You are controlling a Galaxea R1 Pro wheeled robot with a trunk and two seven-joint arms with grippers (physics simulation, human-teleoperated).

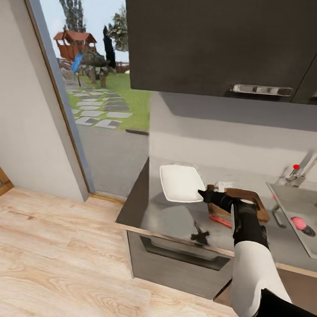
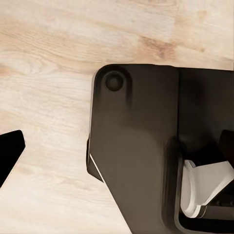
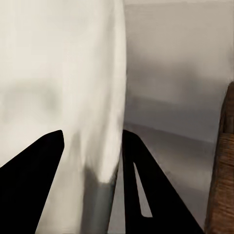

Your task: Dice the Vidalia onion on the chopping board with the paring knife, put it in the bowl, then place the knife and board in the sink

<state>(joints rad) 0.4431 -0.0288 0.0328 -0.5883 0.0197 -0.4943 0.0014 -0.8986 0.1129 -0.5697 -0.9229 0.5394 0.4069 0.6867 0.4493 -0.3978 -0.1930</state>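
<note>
Kitchen corner: pale wood floor [image 1: 56,246] nearest, then the grey countertop [image 1: 169,219] over grey cabinets, open doorway to a garden at the left. Right gripper [image 1: 204,195] reaches over the worktop, jaws straddling the near edge of the white bowl [image 1: 180,183]; in the right wrist view the bowl's rim [image 3: 105,122] sits between the two black fingers [image 3: 141,180], contact not resolvable. Chopping board [image 1: 242,200] lies just right of the bowl, largely covered by the forearm. Paring knife [image 1: 220,221] lies on the counter in front of the board, only the red handle visible. Vidalia onion [image 1: 298,223] sits in the sink [image 1: 291,205], beside the drain. Tap [image 1: 304,168] with red dot behind. Upper cabinets [image 1: 220,41] cut off the wall. Left gripper [image 2: 7,156]: one black fingertip over floor, jaw state can't tell; robot base [image 2: 141,146] below.
</note>
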